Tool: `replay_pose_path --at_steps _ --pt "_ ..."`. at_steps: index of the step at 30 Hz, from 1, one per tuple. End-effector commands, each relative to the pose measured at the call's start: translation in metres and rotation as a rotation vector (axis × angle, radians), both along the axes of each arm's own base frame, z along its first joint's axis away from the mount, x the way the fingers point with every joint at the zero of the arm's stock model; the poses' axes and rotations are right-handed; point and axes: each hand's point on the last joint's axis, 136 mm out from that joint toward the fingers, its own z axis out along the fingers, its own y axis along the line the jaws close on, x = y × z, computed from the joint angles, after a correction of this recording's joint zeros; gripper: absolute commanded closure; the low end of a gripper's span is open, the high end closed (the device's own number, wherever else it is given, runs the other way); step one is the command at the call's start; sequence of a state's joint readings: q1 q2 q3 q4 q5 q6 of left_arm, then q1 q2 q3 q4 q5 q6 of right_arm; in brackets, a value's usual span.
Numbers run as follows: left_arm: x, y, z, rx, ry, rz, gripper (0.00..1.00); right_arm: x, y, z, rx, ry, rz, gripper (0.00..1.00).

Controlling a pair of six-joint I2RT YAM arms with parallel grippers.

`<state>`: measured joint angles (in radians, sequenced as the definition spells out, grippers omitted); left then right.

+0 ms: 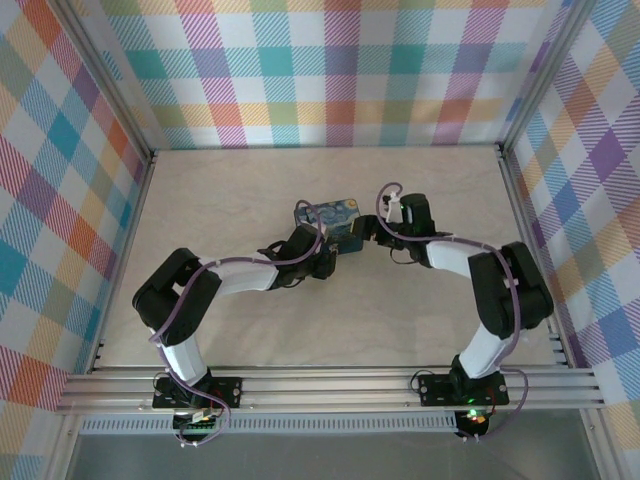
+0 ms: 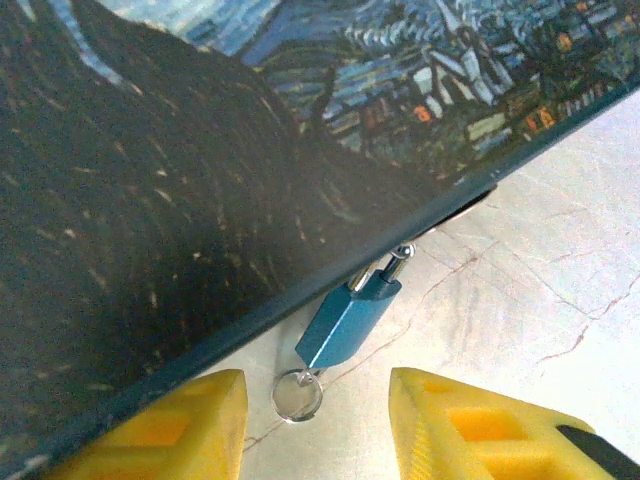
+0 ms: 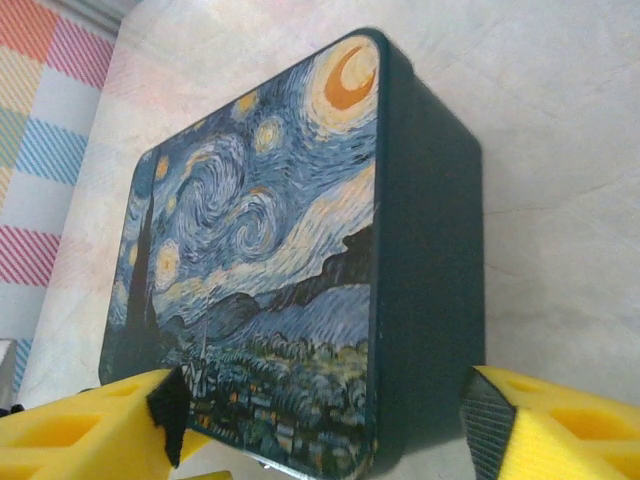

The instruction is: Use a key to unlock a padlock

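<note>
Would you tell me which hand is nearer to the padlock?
Left. The left hand sits open just short of the padlock, which hangs off the tin; the right hand straddles the tin itself.

padlock (image 2: 345,325): one
small metal ring (image 2: 297,393): one
painted tin (image 1: 328,223): one
arms (image 1: 235,275): two
hands: two, the left hand (image 2: 318,420) and the right hand (image 3: 320,420)
table (image 1: 250,190): one
</note>
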<state>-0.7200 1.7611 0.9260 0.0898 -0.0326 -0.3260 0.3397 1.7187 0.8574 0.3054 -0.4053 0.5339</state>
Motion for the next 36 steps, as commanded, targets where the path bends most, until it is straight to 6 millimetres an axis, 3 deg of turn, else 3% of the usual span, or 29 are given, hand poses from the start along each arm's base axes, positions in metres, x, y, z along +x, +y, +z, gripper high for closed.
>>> replay_pose_path --at_steps 1,11,36 --pt "0.005 -0.002 0.005 -0.045 -0.008 0.0 0.57 -0.001 0.013 0.0 0.054 0.041 0.053 0.33" --pt "0.006 -0.009 -0.007 -0.045 0.018 -0.016 0.57 -0.013 0.017 -0.011 0.065 0.071 0.077 0.5" --pt "0.02 -0.017 -0.008 -0.104 -0.004 0.04 0.6 -0.018 0.018 -0.018 0.06 0.083 0.074 0.52"
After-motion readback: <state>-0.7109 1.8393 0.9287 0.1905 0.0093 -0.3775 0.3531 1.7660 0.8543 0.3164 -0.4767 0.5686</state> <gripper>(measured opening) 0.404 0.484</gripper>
